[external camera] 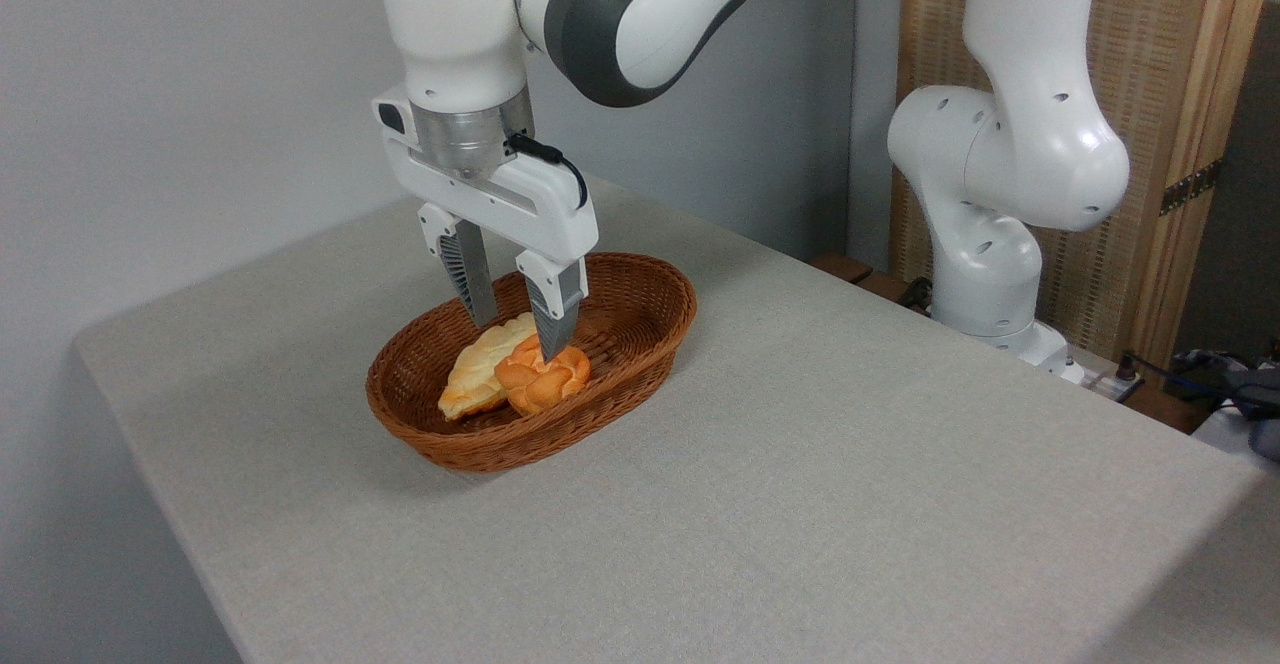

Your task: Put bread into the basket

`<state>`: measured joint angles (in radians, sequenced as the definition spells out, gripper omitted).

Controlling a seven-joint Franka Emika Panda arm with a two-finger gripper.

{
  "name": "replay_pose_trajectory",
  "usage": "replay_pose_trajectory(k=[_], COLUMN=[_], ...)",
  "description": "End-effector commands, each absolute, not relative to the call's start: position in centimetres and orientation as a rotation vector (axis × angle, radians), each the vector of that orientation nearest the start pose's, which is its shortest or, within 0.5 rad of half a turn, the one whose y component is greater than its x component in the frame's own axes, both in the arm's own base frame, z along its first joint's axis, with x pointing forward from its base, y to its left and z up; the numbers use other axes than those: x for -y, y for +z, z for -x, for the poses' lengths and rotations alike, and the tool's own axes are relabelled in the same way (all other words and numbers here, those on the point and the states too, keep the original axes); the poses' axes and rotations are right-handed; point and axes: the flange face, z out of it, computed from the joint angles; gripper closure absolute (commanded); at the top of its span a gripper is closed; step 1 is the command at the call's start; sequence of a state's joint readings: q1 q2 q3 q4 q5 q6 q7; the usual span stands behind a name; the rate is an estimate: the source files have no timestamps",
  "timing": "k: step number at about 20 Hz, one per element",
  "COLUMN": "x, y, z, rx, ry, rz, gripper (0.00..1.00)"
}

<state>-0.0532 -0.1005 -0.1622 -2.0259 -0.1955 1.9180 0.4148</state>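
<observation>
The claw [518,334] hangs with jaws apart, gripping nothing, just above the bun [545,379], one fingertip at the bun's top. The bun lies inside the basket [640,289], against a paler bread [478,369] on its left. It looks light, soft and squashable; gentle pinching across its round sides suits best.
</observation>
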Motion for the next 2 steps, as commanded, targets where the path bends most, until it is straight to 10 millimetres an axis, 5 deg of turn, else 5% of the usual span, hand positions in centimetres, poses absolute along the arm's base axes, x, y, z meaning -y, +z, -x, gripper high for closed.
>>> replay_pose_trajectory(k=[1, 2], x=[11.62, 10.68], y=[49.87, 49.94], z=[-51.38, -51.66], rx=[-0.899, -0.876], ry=[-0.018, -0.032], rz=[3.184, 3.183], gripper=[0.0, 0.0])
